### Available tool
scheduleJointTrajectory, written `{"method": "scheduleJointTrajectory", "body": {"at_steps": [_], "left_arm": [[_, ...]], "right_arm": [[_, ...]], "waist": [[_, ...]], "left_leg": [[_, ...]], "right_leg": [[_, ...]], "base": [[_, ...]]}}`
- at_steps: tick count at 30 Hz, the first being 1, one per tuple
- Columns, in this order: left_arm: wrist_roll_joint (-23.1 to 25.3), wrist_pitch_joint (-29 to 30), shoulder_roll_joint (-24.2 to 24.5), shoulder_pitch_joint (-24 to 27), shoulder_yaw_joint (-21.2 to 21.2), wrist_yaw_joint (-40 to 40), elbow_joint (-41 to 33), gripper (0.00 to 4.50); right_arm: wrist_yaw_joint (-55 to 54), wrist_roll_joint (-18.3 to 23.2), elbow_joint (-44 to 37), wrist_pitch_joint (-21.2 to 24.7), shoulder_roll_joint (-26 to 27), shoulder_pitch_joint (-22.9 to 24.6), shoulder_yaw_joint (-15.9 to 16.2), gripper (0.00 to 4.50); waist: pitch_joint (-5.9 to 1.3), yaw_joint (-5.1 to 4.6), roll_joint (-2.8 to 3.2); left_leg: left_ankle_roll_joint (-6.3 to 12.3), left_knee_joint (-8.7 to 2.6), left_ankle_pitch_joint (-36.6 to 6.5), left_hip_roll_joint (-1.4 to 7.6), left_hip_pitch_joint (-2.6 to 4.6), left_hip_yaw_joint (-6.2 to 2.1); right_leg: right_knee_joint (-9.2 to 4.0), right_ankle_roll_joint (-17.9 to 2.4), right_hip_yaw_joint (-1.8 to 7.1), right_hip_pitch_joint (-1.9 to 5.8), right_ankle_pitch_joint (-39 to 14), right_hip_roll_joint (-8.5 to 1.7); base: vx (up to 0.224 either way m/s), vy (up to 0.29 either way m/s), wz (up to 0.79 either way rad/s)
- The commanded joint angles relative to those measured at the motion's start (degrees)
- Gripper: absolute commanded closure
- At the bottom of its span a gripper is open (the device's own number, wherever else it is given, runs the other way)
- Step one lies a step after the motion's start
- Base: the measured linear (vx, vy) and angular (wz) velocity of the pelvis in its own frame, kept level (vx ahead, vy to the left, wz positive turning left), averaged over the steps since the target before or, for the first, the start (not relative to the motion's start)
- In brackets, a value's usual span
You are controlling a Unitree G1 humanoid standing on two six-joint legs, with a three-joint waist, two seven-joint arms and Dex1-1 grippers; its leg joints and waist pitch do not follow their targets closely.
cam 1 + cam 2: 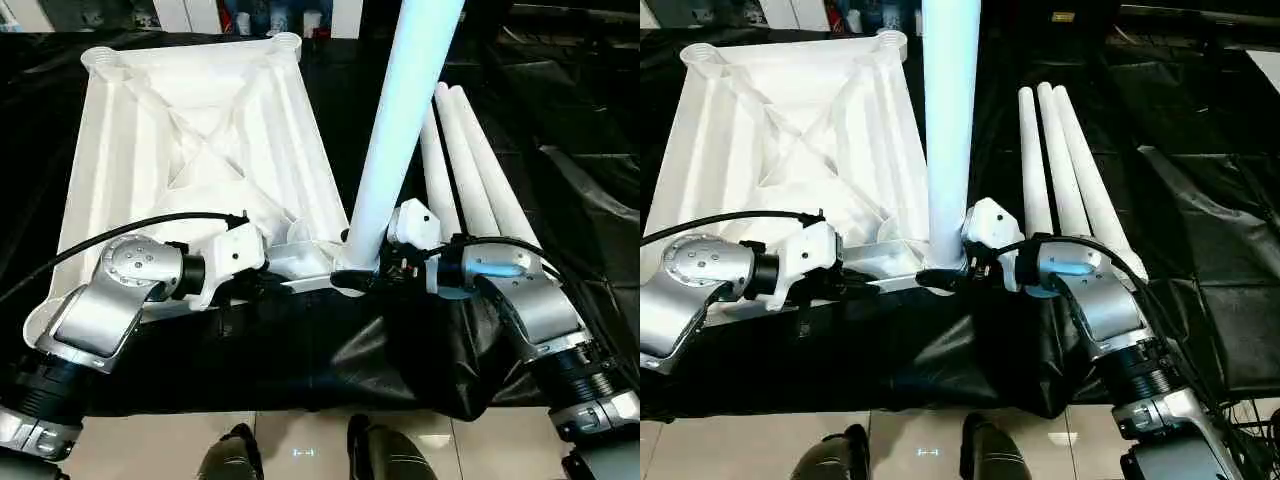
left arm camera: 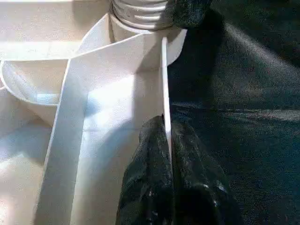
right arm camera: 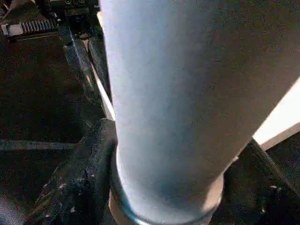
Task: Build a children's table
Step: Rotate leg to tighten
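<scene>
The white tabletop (image 1: 130,150) lies upside down on black cloth, its X-braced ribs facing up. One white leg (image 1: 400,130) stands upright in the near right corner socket (image 2: 140,14). My right gripper (image 1: 943,275) straddles the base of that leg, a black finger (image 3: 75,187) on each side; both press on it, so the gripper is closed on the leg. My left gripper (image 2: 165,126) is shut on the tabletop's thin near rim (image 2: 164,79), a little to the left of that socket. Three more legs (image 1: 1060,160) lie side by side on the cloth to the right.
The black cloth (image 1: 330,350) covers the work surface and hangs in folds over its near edge. Below that edge are pale floor tiles (image 1: 300,445) and my feet. White panels and some jars or bottles stand beyond the far edge. Empty sockets (image 1: 285,42) sit at the far corners.
</scene>
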Motion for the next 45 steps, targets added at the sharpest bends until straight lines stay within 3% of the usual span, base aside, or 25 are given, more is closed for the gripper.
{"method": "scheduleJointTrajectory", "body": {"at_steps": [1,4,7,10,13,16,18,20,24,26,27,30,33,37,40,43,44,45], "left_arm": [[0.26,1.18,-0.62,1.56,-2.51,-0.43,0.94,4.50],[0.94,2.34,-1.74,1.03,-1.99,2.14,2.07,4.50],[2.50,5.05,-3.95,-0.26,-1.31,7.15,3.83,4.50],[4.30,7.58,-6.72,-1.69,-0.48,13.07,5.70,4.50],[5.92,10.92,-10.01,-3.10,0.25,19.14,7.22,4.50],[6.95,13.10,-12.10,-4.16,0.75,22.94,8.48,4.50],[8.68,15.89,-16.18,-6.19,0.92,29.07,10.72,4.50],[8.83,16.30,-17.42,-6.77,1.01,30.44,11.30,4.50],[9.53,16.26,-19.53,-7.64,0.07,31.46,12.27,4.50],[9.52,15.86,-19.47,-7.35,-0.59,30.67,11.84,4.50],[9.49,15.52,-19.16,-7.01,-0.83,30.14,11.42,4.50],[9.90,14.59,-18.54,-6.83,-1.06,29.44,11.49,4.50],[9.96,13.25,-18.56,-7.20,-0.91,29.14,12.22,4.50],[9.73,12.20,-18.86,-7.79,-0.46,29.14,12.98,4.50],[9.64,9.03,-19.13,-8.42,-0.18,29.28,14.03,4.50],[9.28,6.21,-19.46,-9.17,0.31,29.54,15.09,4.50],[9.32,5.42,-19.60,-9.48,0.52,29.91,15.53,4.50],[9.36,4.49,-19.80,-9.88,0.87,30.48,16.09,4.50]], "right_arm": [[-0.76,-0.83,1.41,-0.07,1.18,0.83,0.84,1.78],[-5.97,-0.63,4.16,1.23,3.72,0.77,-1.31,1.78],[-13.05,-0.79,6.37,2.68,7.19,0.96,-3.34,1.79],[-20.14,-1.28,8.20,3.72,10.94,1.21,-4.69,1.79],[-29.70,-2.63,10.38,4.79,16.15,0.97,-6.00,1.80],[-36.30,-3.48,12.57,5.14,19.22,0.23,-7.39,1.80],[-48.14,-3.54,18.52,5.27,24.98,-2.18,-10.52,1.80],[-50.75,-3.26,20.28,4.82,26.45,-3.03,-11.31,1.80],[-54.64,-3.79,24.03,2.70,29.47,-5.42,-12.34,1.80],[-53.91,-3.84,24.67,1.91,29.91,-6.10,-12.19,1.80],[-52.95,-3.60,24.38,2.07,29.92,-6.29,-12.15,1.80],[-52.09,-3.27,24.40,1.26,30.21,-6.90,-13.17,1.80],[-51.94,-3.53,23.80,0.55,29.40,-7.35,-13.25,1.09],[-52.25,-5.30,21.05,0.17,27.54,-7.33,-11.88,0.77],[-52.02,-6.75,12.32,2.16,24.55,-5.40,-10.86,0.77],[-50.20,-6.49,0.78,7.16,21.52,-2.33,-11.14,0.77],[-49.38,-6.09,-2.18,8.64,20.75,-1.28,-11.19,0.77],[-48.46,-5.66,-4.55,10.12,20.04,-0.32,-11.06,0.77]], "waist": [[-4.55,0.04,-0.35],[-4.23,-0.07,-0.30],[-4.06,-0.16,-0.44],[-3.73,-0.18,-0.45],[-3.48,-0.28,-0.44],[-3.42,-0.34,-0.40],[-3.42,-0.66,-0.43],[-3.26,-0.68,-0.43],[-3.33,-0.89,-0.60],[-3.42,-0.96,-0.39],[-3.36,-1.00,-0.57],[-3.41,-0.98,-0.60],[-3.41,-0.91,-0.56],[-3.57,-0.80,-0.74],[-3.74,-0.38,-0.94],[-3.99,0.21,-0.44],[-4.05,0.26,-0.68],[-4.10,0.45,-0.04]], "left_leg": [[6.34,-2.66,-5.31,0.98,0.83,-0.11],[5.67,-2.79,-7.33,1.01,0.83,-0.14],[3.63,-2.98,-10.17,1.04,0.81,-0.38],[0.99,-3.33,-13.53,0.95,1.13,-0.64],[0.16,-3.66,-15.28,0.78,1.06,-0.89],[-0.04,-3.81,-16.02,0.77,1.16,-0.95],[-0.78,-4.03,-16.35,0.62,1.00,-1.11],[-0.92,-3.98,-19.11,0.42,1.52,-1.19],[-0.29,-4.48,-20.86,0.40,1.14,-1.58],[-0.18,-4.73,-20.81,0.52,1.06,-1.70],[-0.04,-4.87,-20.91,0.49,0.82,-1.75],[0.36,-4.77,-22.06,0.48,1.21,-1.59],[0.46,-4.79,-22.25,0.47,1.16,-1.54],[0.51,-4.78,-21.92,0.37,1.09,-1.56],[0.93,-4.75,-20.41,0.33,1.07,-1.39],[1.28,-4.72,-18.97,0.28,1.00,-1.33],[1.51,-4.71,-18.00,0.30,0.81,-1.26],[1.63,-4.64,-17.58,0.32,0.98,-1.18]], "right_leg": [[-2.41,-15.10,2.21,3.94,-4.00,-3.03],[-2.91,-14.77,2.18,3.68,-7.84,-3.13],[-3.39,-13.20,2.19,3.65,-14.10,-3.29],[-4.45,-9.86,2.22,3.13,-24.03,-3.50],[-5.02,-7.17,2.14,2.72,-28.98,-3.50],[-5.31,-5.70,2.10,2.43,-30.73,-3.49],[-5.43,-4.80,1.92,2.33,-31.44,-3.41],[-5.90,-3.48,1.79,1.78,-34.20,-3.34],[-6.16,-1.88,1.55,1.89,-34.56,-3.37],[-6.10,-2.12,1.46,1.99,-32.88,-3.43],[-6.05,-2.49,1.47,2.10,-31.09,-3.31],[-6.15,-2.76,1.68,1.71,-30.85,-3.34],[-6.19,-3.09,1.70,1.70,-30.82,-3.37],[-6.45,-2.24,1.68,1.75,-32.98,-3.46],[-6.59,-0.83,1.82,1.76,-33.28,-3.27],[-6.44,-0.50,1.82,2.07,-31.52,-3.09],[-6.31,-0.73,1.85,2.15,-30.57,-3.09],[-6.36,-1.15,1.90,2.01,-29.99,-3.10]], "base": [[0.000,0.000,0.00],[0.000,0.000,0.00],[0.000,0.000,0.00],[0.000,0.000,0.00],[0.000,0.000,0.00],[0.000,0.000,0.00],[0.000,0.000,0.00],[0.000,0.000,0.00],[0.000,0.000,0.00],[0.000,0.000,0.00],[0.000,0.000,0.00],[0.000,0.000,0.00],[0.000,0.000,0.00],[0.000,0.000,0.00],[0.000,0.000,0.00],[0.000,0.000,0.00],[0.000,0.000,0.00],[0.000,0.000,0.00]]}}
